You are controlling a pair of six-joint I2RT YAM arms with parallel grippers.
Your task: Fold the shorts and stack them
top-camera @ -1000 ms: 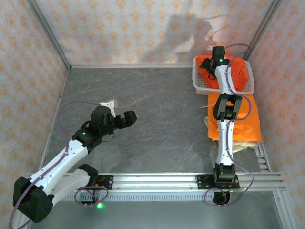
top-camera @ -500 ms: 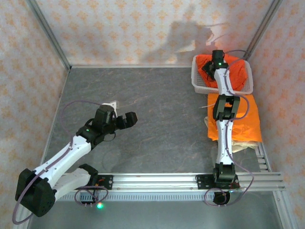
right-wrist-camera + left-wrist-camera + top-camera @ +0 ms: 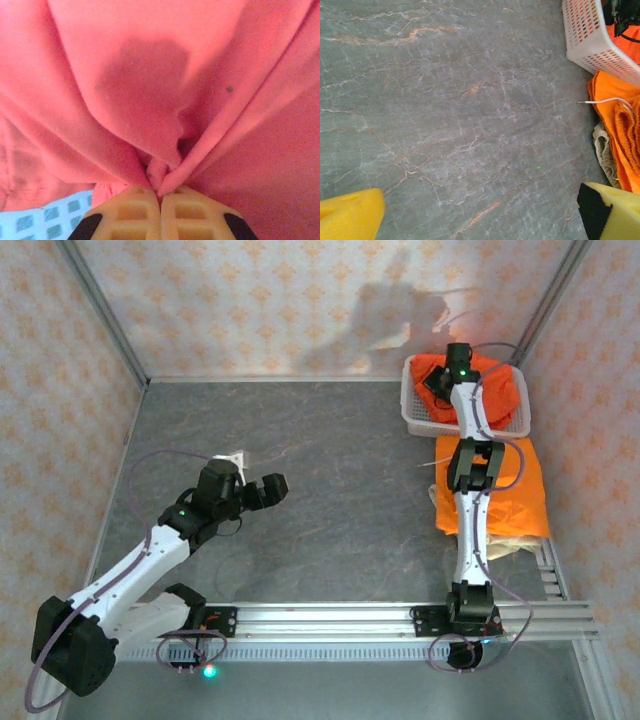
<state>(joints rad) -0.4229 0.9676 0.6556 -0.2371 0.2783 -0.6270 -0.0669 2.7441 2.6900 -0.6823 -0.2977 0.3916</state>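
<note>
Right jaws tight on shorts [image 3: 150, 100] (basket [image 3: 47, 220] mostly hidden)

- A robot lab: a built test cell.
- A left arm [image 3: 130, 570] and a right arm [image 3: 468, 530] are bolted to an aluminium rail [image 3: 340, 615] at the table's [image 3: 340, 470] near edge.
- Metal posts [image 3: 102, 312] frame flat wall panels [image 3: 260, 310] papered in one repeating pattern, closing the table in on three sides.
- Loose cables [image 3: 160, 454] loop off the arms.
- A green light [image 3: 208, 671] glows below the rail.
</note>
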